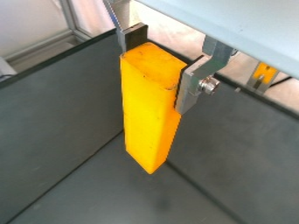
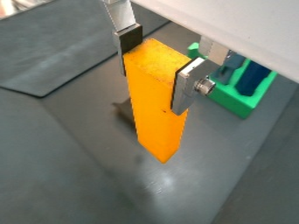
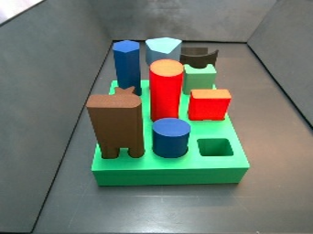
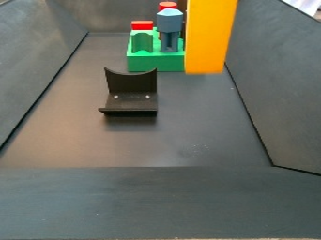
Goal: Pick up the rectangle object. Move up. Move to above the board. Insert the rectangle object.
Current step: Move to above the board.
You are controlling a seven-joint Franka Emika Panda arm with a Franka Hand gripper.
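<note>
While the end effector (image 1: 163, 63) grips it, the tall yellow-orange rectangular block (image 1: 149, 109) hangs above the dark floor (image 1: 70, 157). Nearby sits the flat green board (image 3: 171, 169).

My gripper (image 1: 158, 61) shows in both wrist views as two flat silver plates, each backed by a dark pad. On one finger (image 1: 197, 83) a round silver screw head sits in the bent metal, with a small dark mark beside it. My other finger (image 2: 121, 24) is a narrow grey strip ending in a black pad. Above them my pale grey body spans the view.
</note>
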